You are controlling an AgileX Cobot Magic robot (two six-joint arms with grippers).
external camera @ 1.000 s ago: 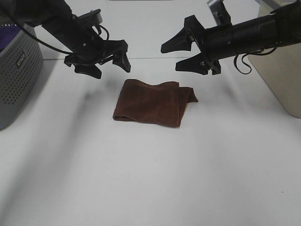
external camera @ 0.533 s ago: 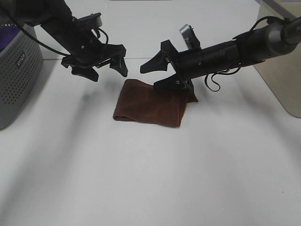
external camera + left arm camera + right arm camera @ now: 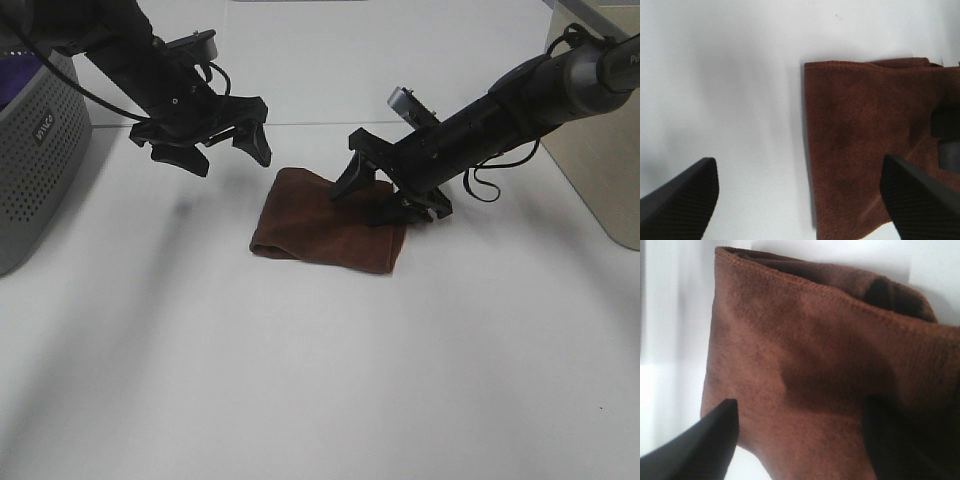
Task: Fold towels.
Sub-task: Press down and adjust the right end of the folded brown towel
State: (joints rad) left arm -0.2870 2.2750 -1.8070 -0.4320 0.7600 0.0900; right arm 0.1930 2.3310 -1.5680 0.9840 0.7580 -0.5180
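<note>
Right claw down on the folded towel

The brown towel (image 3: 328, 226) lies folded on the white counter (image 3: 300, 380). Right claw (image 3: 385, 192) part open, pressing its right end – holding nothing; left claw (image 3: 205, 145) hovers open, empty. Dragging could undo the fold.

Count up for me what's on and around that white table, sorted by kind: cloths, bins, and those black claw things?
Brown towel: 1
Grey perforated basket: 1
Beige bin: 1
End effectors: 2, the left end effector and the right end effector
Total: 5
</note>
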